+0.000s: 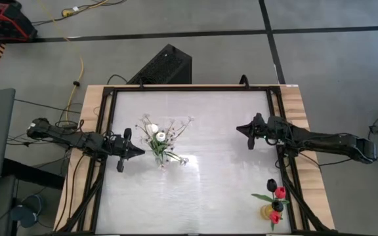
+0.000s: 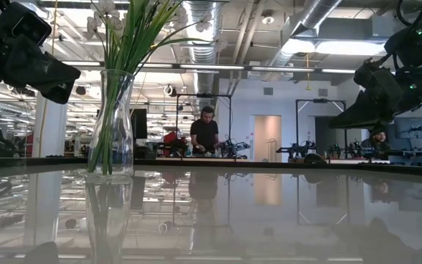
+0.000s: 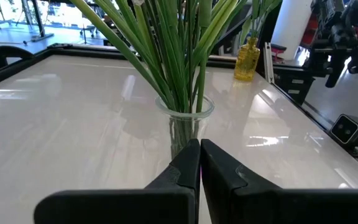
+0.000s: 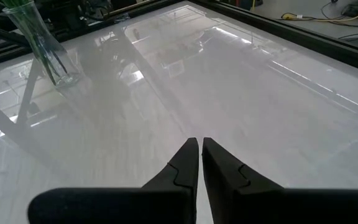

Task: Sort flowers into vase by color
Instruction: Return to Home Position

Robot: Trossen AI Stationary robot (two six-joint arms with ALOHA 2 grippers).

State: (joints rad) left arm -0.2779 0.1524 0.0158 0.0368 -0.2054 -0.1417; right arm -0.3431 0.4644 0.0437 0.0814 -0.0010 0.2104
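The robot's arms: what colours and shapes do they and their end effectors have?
The left arm and right arm are slim, black and jointed, thicker at the joints. The left end effector and right end effector each have two dark, wedge-shaped fingers tapering to a point.

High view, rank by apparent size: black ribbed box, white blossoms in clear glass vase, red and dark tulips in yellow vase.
1. black ribbed box and white blossoms in the clear glass vase: alike, unranked.
2. red and dark tulips in the yellow vase: smallest.

Two arms [image 1: 77,139] [image 1: 320,141], two vases [image 1: 161,159] [image 1: 266,210], one clear, one yellow, flowers [image 1: 157,136] too small to count
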